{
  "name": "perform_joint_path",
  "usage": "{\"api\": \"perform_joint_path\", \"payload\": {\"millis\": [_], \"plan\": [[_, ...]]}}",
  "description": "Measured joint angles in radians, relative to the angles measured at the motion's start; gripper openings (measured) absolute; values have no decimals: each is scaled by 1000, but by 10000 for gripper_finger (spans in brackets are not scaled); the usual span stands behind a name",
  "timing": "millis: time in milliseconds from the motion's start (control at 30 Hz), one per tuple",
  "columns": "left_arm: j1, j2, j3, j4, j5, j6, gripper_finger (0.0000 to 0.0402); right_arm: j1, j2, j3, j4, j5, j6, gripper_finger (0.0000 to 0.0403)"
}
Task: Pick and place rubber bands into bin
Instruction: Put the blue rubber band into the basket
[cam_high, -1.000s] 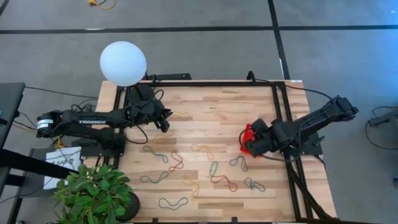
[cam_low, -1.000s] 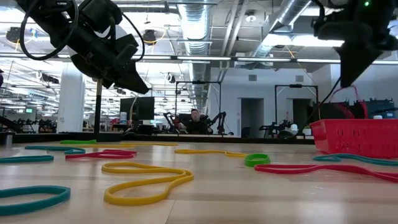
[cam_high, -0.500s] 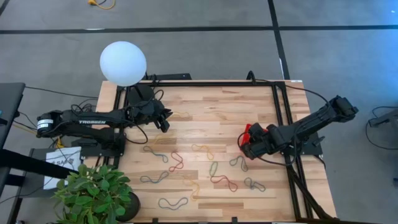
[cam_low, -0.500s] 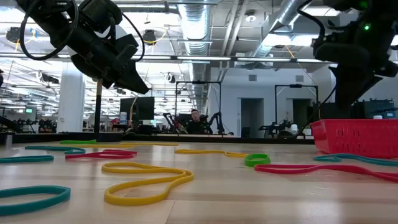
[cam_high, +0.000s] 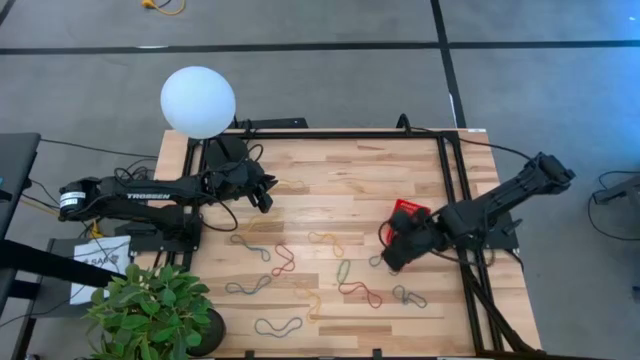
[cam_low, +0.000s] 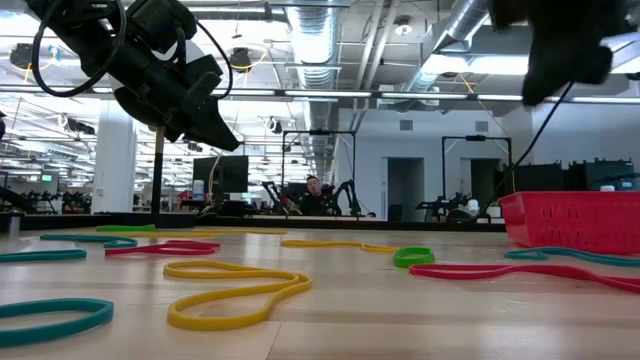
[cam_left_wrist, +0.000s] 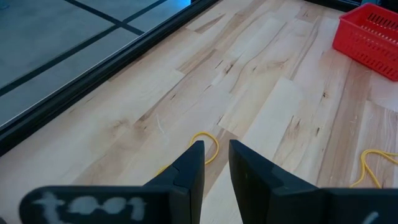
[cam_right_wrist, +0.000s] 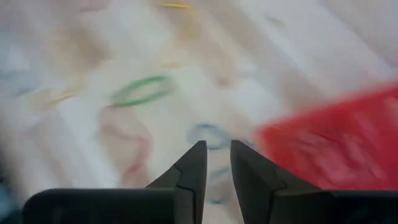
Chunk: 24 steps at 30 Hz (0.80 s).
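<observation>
My right gripper (cam_high: 388, 262), jaws slightly apart and empty, hangs right of frame centre beside the bin (cam_high: 410, 212), above a bluish band (cam_high: 383, 262). Closing off-centre could miss it. The left gripper (cam_high: 266, 198) waits upper left, narrowly open.

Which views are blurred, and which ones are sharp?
Right wrist view: strongly smeared by motion; the bin and rubber bands are only coloured patches. Low view: the right gripper at the top is blurred too. High view and left wrist view: sharp, wood grain of the table clear.
</observation>
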Motion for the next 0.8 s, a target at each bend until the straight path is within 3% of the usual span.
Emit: {"api": "perform_joint_path", "payload": {"millis": [167, 467, 633, 800], "plan": [[0, 0, 0, 0, 0, 0, 64, 114, 4, 2, 111, -5, -104, 67], [0, 13, -1, 5, 0, 3, 64, 222, 190, -2, 105, -112, 126, 50], [0, 37, -1, 22, 0, 1, 64, 233, 300, -2, 201, -246, 167, 43], [0, 57, -1, 31, 0, -2, 64, 228, 389, -2, 181, -414, 276, 41]]}}
